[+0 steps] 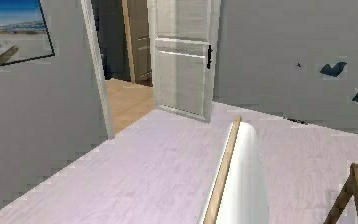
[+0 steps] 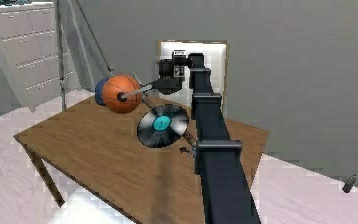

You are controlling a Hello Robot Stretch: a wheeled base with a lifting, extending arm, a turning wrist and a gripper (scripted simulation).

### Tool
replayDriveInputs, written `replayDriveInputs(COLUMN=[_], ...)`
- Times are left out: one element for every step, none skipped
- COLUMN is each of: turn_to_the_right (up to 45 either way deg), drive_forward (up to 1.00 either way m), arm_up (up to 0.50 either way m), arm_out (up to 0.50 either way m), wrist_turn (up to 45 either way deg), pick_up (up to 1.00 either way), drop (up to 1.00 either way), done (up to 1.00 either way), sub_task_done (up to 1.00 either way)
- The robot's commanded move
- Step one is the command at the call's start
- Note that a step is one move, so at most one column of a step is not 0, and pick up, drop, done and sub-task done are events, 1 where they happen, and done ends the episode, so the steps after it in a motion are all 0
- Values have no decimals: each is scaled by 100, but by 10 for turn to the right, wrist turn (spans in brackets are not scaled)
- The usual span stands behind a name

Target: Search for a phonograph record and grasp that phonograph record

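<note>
Arm side view: arm [image 2: 213, 135] reaches out over brown wooden worktop [image 2: 82, 150]. Gripper [image 2: 145, 88] is at the far end, fingers pointing toward orange ball [image 2: 114, 94] on the worktop. Finger state: cannot tell. Cannot tell whether it holds anything either.

Phonograph record [image 2: 161, 125]: black disc w/ teal label, tilted, near worktop centre, just left of the arm and below the gripper body. Cannot tell if it touches either.

White dresser [image 2: 27, 50] at upper left.

Forward view: white door [image 1: 182, 55] ajar, framed picture [image 1: 17, 30] on left wall.
</note>
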Motion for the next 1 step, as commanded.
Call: replayDriveInputs(turn_to_the_right=[0], drive_forward=[0], arm_up=[0], arm_out=[0], wrist_turn=[300], pick_up=[0], drop=[0], done=[0], sub_task_done=[0])
